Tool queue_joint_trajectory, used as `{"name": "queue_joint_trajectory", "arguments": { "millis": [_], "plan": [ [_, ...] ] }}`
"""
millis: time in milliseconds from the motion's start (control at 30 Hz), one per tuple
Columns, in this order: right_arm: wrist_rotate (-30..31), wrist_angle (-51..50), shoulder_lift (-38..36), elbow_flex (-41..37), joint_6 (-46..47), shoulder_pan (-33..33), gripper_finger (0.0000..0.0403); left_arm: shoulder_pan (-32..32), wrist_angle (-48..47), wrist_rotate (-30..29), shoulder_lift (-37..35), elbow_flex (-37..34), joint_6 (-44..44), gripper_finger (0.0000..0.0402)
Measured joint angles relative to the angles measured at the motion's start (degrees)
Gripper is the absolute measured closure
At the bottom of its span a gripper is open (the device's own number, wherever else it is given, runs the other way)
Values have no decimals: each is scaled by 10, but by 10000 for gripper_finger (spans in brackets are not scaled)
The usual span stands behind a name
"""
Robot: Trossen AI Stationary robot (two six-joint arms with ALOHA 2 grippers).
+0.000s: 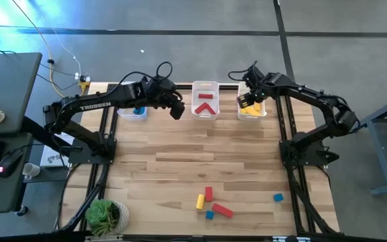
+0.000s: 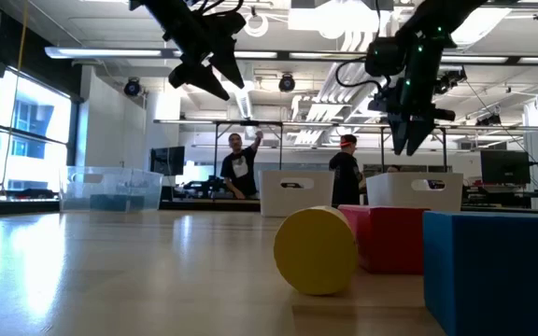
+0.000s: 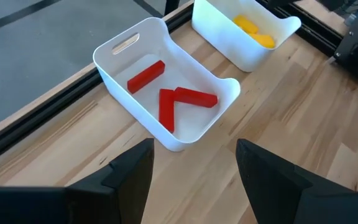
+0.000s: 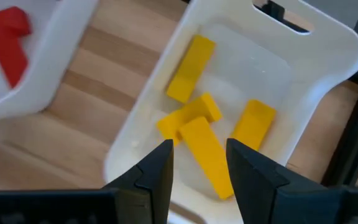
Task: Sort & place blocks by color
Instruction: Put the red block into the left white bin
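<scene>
Two white bins and, at the left, a clear one stand along the table's far edge. The left bin (image 1: 132, 111) holds blue blocks, the middle bin (image 1: 205, 99) holds three red bars (image 3: 166, 93), and the right bin (image 1: 252, 107) holds several yellow blocks (image 4: 197, 118). Loose red (image 1: 222, 210), yellow (image 1: 199, 201) and blue (image 1: 278, 197) blocks lie near the table's front edge. My left gripper (image 3: 191, 168) hangs open above the table, just short of the red bin. My right gripper (image 4: 197, 165) hangs open above the yellow bin; a yellow bar (image 4: 207, 158) lies in the bin below its fingers.
A potted plant (image 1: 106, 215) sits at the near left corner. The table's middle (image 1: 200, 154) is bare wood. In the low view the loose yellow (image 2: 316, 250), red (image 2: 395, 238) and blue (image 2: 498, 271) blocks fill the foreground, and people stand in the room behind.
</scene>
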Motion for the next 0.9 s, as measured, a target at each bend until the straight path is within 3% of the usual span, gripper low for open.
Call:
{"name": "queue_joint_trajectory", "arguments": {
  "millis": [133,500,700,900],
  "plan": [
    [-7,-25,0,24,35,27,268,0,-11,0,0,0,16,186],
    [-103,-30,0,27,150,135,268,0,-51,-1,0,0,29,186],
    [-110,-25,0,27,197,222,268,0,-62,2,0,0,29,186],
    [-106,31,0,27,243,313,268,0,-72,41,0,0,58,186]
  ]
}}
